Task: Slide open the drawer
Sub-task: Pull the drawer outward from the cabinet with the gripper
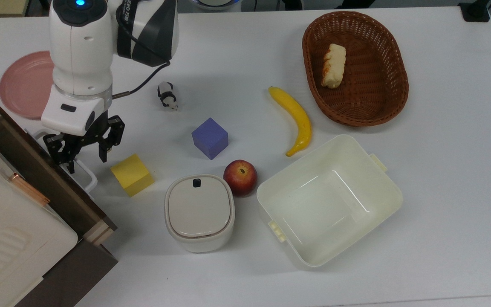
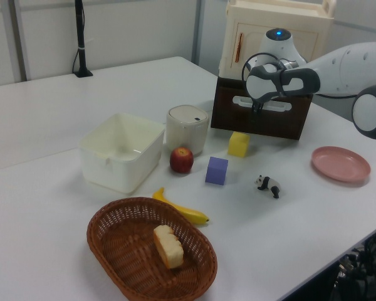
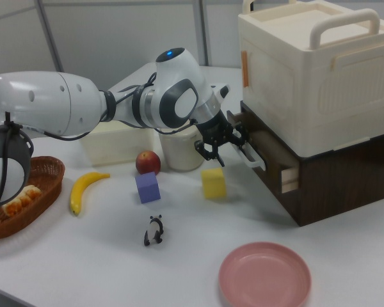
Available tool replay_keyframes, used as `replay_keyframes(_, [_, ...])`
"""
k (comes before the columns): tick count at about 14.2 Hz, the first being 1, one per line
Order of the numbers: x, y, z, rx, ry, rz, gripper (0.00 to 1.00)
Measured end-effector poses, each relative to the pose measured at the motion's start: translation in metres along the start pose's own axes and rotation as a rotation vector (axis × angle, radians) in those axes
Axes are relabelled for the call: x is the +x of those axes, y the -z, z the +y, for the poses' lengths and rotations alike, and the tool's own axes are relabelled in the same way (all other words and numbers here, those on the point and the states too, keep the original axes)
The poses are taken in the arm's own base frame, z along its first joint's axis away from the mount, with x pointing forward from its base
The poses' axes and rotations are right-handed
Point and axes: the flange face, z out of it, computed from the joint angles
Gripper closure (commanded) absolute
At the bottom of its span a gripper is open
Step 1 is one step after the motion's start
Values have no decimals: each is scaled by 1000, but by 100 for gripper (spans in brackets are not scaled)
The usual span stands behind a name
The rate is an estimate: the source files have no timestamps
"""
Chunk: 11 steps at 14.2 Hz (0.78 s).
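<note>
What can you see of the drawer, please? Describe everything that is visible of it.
The drawer is wooden, with a dark brown front panel and a light wood side visible at its corner. A white bar handle runs across the front. It sits in a dark brown cabinet under a cream plastic box, pulled out only a little. The gripper is at the handle, its black fingers around the bar. A yellow block stands on the table just in front, not touching.

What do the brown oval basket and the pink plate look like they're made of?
The basket looks like woven wicker: its walls show a fine brown weave. The pink plate looks like smooth plastic or glazed ceramic; its even colour and soft sheen fit either.
</note>
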Motion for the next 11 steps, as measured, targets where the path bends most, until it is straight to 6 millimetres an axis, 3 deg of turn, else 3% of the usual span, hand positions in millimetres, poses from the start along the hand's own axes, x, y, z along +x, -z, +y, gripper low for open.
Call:
replay_keyframes(3, [0,1,0,-1,2,-1,49])
replay_keyframes(11, [0,6,-1,4,4,-8,49])
